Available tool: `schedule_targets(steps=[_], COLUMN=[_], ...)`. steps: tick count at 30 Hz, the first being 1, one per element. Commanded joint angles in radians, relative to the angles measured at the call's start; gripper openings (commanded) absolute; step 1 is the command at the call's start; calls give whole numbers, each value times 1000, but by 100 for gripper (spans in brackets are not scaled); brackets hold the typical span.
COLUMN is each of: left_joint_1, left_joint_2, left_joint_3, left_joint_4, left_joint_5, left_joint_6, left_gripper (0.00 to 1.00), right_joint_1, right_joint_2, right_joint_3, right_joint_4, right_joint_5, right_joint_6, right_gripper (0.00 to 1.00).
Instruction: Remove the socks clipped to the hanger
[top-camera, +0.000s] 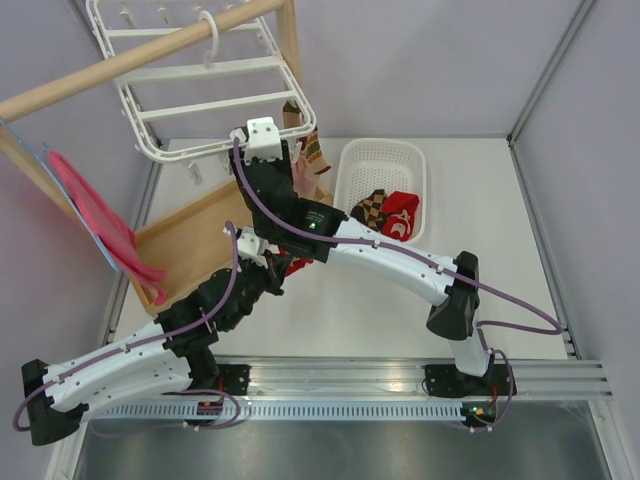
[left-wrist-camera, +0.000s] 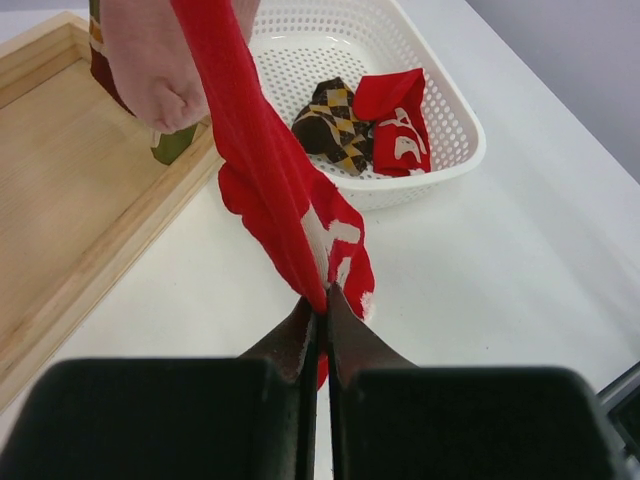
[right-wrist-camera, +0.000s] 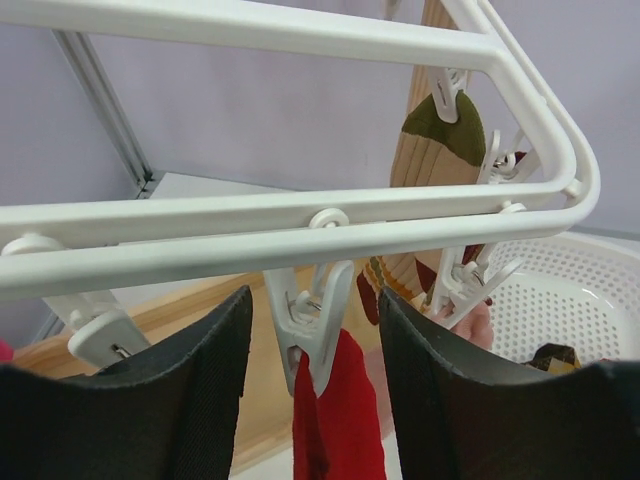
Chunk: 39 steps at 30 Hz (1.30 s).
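Note:
The white hanger (top-camera: 215, 70) hangs from a wooden bar. In the right wrist view its front bar (right-wrist-camera: 300, 240) carries a clip (right-wrist-camera: 318, 318) holding a red sock (right-wrist-camera: 340, 420). My right gripper (right-wrist-camera: 315, 340) is open, one finger on each side of that clip. My left gripper (left-wrist-camera: 322, 305) is shut on the red sock's (left-wrist-camera: 270, 170) lower end, pulling it taut. A pale pink sock (left-wrist-camera: 150, 70) and a tan-and-olive sock (right-wrist-camera: 435, 150) also hang clipped at the hanger's right end.
The white mesh basket (top-camera: 345, 175) at the back right holds a brown checkered sock (top-camera: 368, 208) and a red sock (top-camera: 402, 215). The wooden rack's tray (top-camera: 190, 240) lies under the hanger. A pink flat thing (top-camera: 95, 215) leans at the left.

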<state>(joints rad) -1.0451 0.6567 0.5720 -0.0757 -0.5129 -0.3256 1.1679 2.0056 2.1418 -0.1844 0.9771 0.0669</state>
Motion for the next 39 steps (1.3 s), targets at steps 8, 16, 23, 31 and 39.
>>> schedule_targets(steps=[8, 16, 23, 31, 39], left_joint_1=[-6, -7, -6, -6, -6], left_joint_2=[0, 3, -8, -23, -25], left_joint_3=[9, 6, -3, 5, -18], left_joint_4=[-1, -3, -4, -22, -35], left_joint_5=[27, 34, 31, 34, 34], left_joint_6=[-26, -32, -36, -33, -26], left_gripper=[2, 2, 2, 2, 2], right_joint_1=[24, 39, 44, 47, 49], right_joint_2=[-87, -77, -90, -155, -315], right_joint_3=[-71, -66, -85, -180, -405], right_joint_4=[177, 250, 257, 229, 227], right_joint_5=[66, 89, 91, 66, 9], right_joint_6=[-59, -125, -134, -87, -4], right_gripper=[49, 1, 1, 73, 77])
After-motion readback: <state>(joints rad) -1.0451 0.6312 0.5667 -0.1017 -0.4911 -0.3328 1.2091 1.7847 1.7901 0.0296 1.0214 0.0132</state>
